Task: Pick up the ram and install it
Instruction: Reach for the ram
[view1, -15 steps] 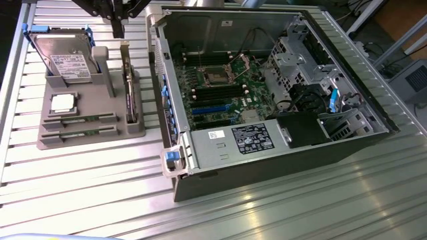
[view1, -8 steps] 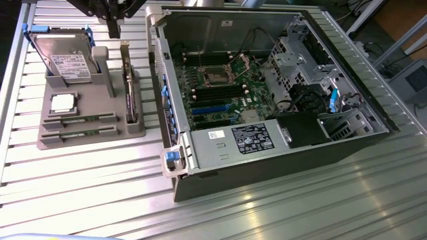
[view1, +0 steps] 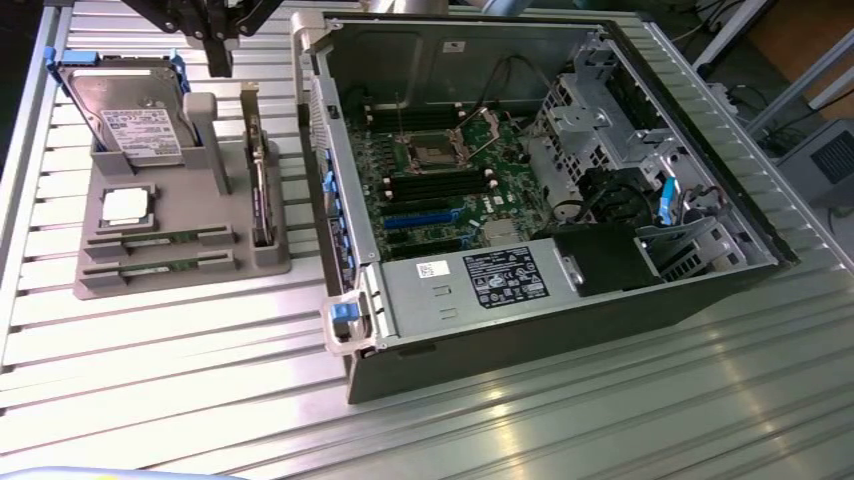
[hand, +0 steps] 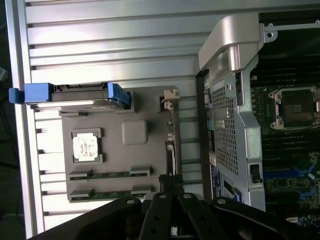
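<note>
My gripper (view1: 220, 55) hangs pressed together above the tray's (view1: 174, 286) upper edge. In the exterior view the ram (view1: 160, 241) lies at six o'clock, and the case (view1: 324, 170) wall is near at three.

This looks like a robotics lab or test workshop, not a home or an office. The bench (view1: 174, 400) is a bare table of slatted aluminium. On it lies a desktop computer case (view1: 534, 330) with its side off and the motherboard (view1: 441, 190) exposed. Beside it, a grey moulded holder (view1: 174, 283) keeps loose parts in fitted slots: a hard drive (view1: 134, 120), a processor chip (view1: 124, 205) and ram sticks (view1: 160, 241). Past the table, at the exterior view's right, stand metal frame legs (view1: 801, 80).
</note>
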